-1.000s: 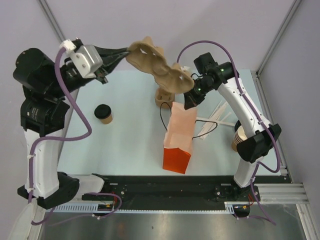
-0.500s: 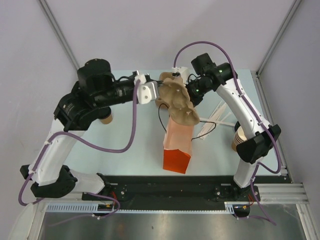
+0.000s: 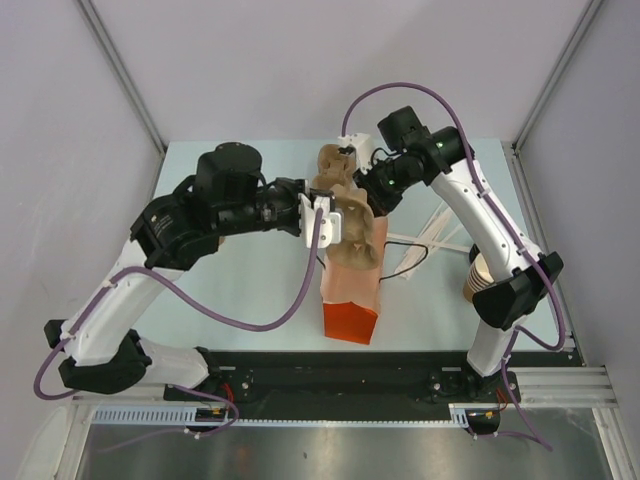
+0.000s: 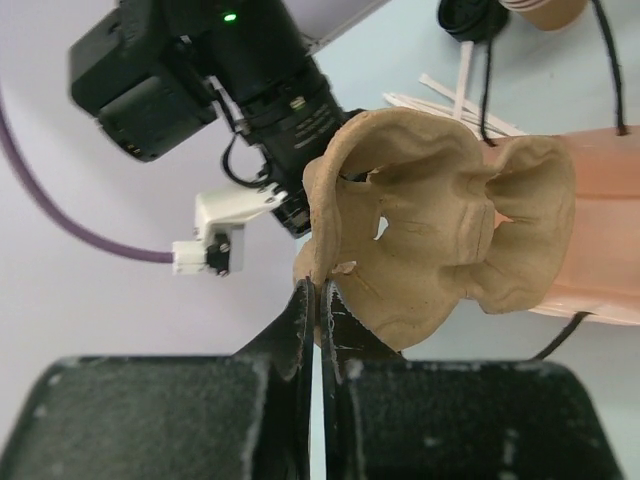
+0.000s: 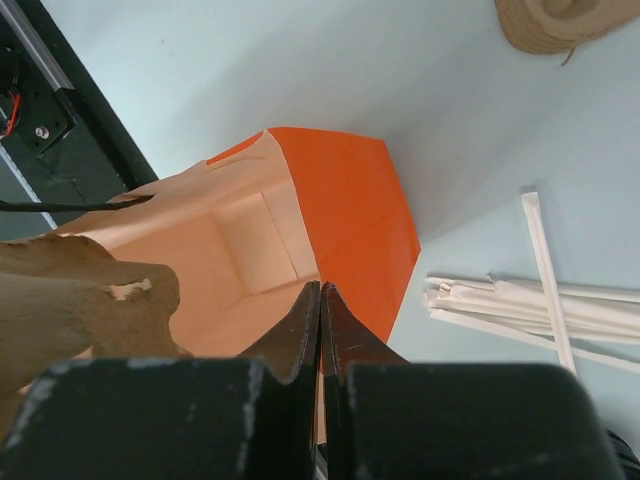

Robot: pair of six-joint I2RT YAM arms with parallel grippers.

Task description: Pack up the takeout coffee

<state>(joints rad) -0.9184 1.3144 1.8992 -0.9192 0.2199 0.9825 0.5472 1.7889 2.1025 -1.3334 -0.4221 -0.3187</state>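
Takeout coffee: only a sliver to be found in the top view, on the left part of the table [image 3: 430, 300]. Mostly hidden beneath the left arm [image 3: 170, 235], stretched high above the left half. Starting at the left: left gripper [image 4: 317, 295] with fingers pressed together, pinching the near rim of the moulded-pulp carrier [image 4: 430, 230]. Carrier held tilted above the open mouth of the orange paper bag [image 3: 350, 315], pockets empty. Further right: right gripper [image 5: 321, 295] likewise with fingers squeezed tight, holding the rim of the orange paper bag. Beyond, loose wrapped straws [image 5: 500, 305] and a stack of lidless cups [image 3: 478, 275] beside the right arm. Likely troubles from here: the thin pulp rim tearing or slipping out of so small a pinch; the carrier snagging on the bag's edge or cord handles and toppling the bag; the carrier going in with no coffee seated in a pocket; a knock and a spill, with the left arm passing over the cup. As for heading and long axis of the coffee: cannot tell with the cup mostly out of sight; presumably upright, lid on top, but only a guess.
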